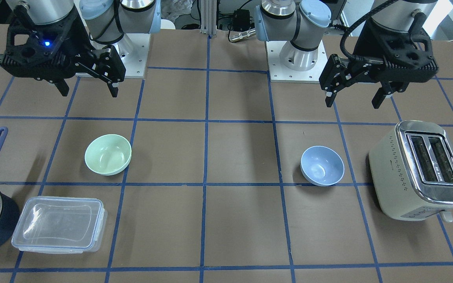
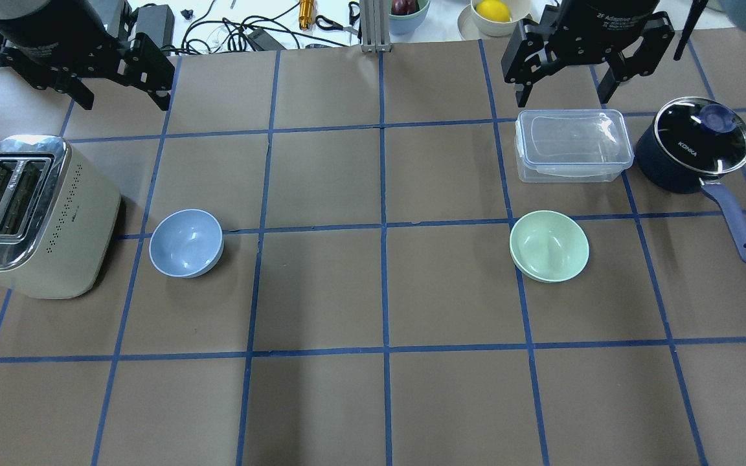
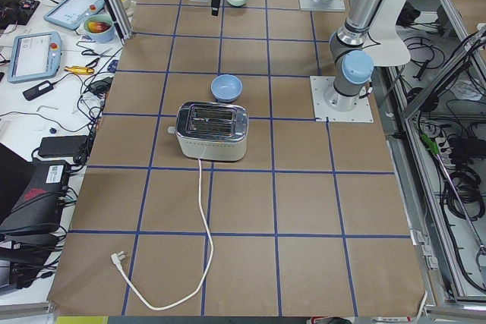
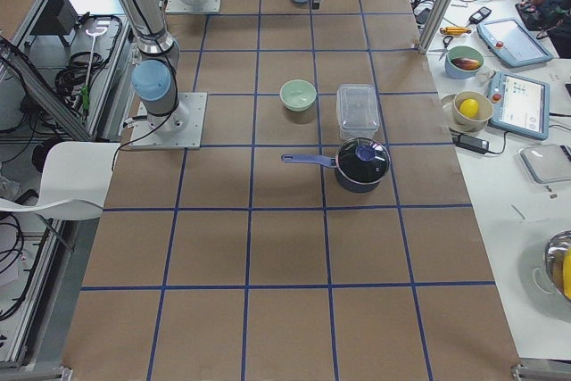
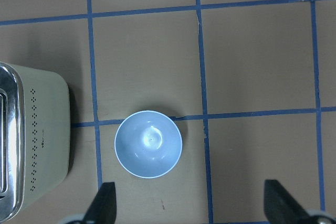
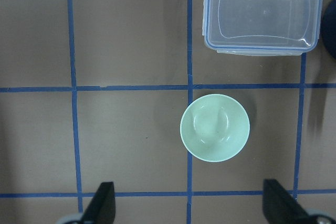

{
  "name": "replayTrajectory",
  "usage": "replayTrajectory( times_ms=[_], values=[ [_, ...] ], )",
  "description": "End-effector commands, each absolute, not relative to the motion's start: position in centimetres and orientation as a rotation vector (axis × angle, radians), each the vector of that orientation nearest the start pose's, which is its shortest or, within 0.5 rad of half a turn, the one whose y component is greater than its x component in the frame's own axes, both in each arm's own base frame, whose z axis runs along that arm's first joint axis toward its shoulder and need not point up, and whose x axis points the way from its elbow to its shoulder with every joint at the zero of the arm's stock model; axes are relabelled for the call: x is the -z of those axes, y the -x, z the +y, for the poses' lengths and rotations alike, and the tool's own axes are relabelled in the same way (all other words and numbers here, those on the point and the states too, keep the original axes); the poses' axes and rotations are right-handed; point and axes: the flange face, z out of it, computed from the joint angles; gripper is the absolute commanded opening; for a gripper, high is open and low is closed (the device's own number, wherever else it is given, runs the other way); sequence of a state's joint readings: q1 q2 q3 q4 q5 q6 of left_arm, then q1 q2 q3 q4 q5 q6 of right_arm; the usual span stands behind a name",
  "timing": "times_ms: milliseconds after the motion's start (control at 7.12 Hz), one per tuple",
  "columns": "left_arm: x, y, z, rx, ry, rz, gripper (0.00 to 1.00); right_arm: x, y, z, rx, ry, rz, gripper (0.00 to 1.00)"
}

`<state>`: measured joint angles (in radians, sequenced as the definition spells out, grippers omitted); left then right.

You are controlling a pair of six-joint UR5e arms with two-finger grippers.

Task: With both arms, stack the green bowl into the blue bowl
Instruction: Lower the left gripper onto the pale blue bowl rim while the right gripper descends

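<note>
The pale mint-green bowl (image 1: 107, 154) sits upright and empty on the brown table; it also shows in the overhead view (image 2: 548, 246) and the right wrist view (image 6: 214, 127). The pale blue bowl (image 1: 322, 165) sits upright and empty next to the toaster; it also shows in the overhead view (image 2: 186, 243) and the left wrist view (image 5: 148, 144). My left gripper (image 1: 354, 101) is open and empty, high above the table, back from the blue bowl. My right gripper (image 1: 89, 93) is open and empty, high above the table, back from the green bowl. The bowls stand far apart.
A cream toaster (image 2: 30, 217) stands just outside the blue bowl, its cord (image 3: 201, 218) trailing off. A clear lidded container (image 2: 572, 145) and a dark navy saucepan (image 2: 693, 145) with a long handle lie beyond the green bowl.
</note>
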<state>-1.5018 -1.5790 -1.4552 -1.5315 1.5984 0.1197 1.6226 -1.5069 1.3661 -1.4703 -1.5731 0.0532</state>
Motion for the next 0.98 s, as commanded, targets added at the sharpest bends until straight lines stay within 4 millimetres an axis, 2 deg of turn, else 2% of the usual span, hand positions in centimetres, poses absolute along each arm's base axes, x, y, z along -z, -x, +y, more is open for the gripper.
replayTrajectory(
  times_ms=[0, 140, 281, 421, 561, 702, 842],
  values=[
    [-54.1, 9.5, -51.8, 0.209, -0.073, 3.092, 1.00, -54.5, -16.0, -51.2, 0.065, -0.010, 3.142, 1.00],
    [-53.3, 9.5, -51.7, 0.181, -0.059, 3.098, 1.00, -54.5, -16.0, -51.2, 0.060, -0.010, 3.142, 1.00],
    [-49.7, 9.5, -51.4, 0.085, -0.070, 3.107, 1.00, -54.4, -16.1, -51.2, 0.063, -0.007, 3.142, 1.00],
    [-45.1, 9.5, -51.4, 0.103, -0.065, 3.105, 1.00, -54.4, -16.0, -51.2, 0.060, -0.010, 3.142, 1.00],
    [-39.9, 9.6, -51.1, 0.185, -0.064, 3.100, 1.00, -54.4, -16.1, -51.2, 0.060, -0.012, 3.137, 1.00],
    [-31.9, 10.0, -48.8, 0.102, -0.077, 3.107, 1.00, -54.4, -16.1, -51.2, 0.060, -0.014, 3.137, 1.00],
    [-25.8, 10.5, -46.3, 0.174, -0.095, 3.101, 1.00, -54.2, -16.1, -51.2, 0.058, -0.014, 3.137, 1.00]
  ],
)
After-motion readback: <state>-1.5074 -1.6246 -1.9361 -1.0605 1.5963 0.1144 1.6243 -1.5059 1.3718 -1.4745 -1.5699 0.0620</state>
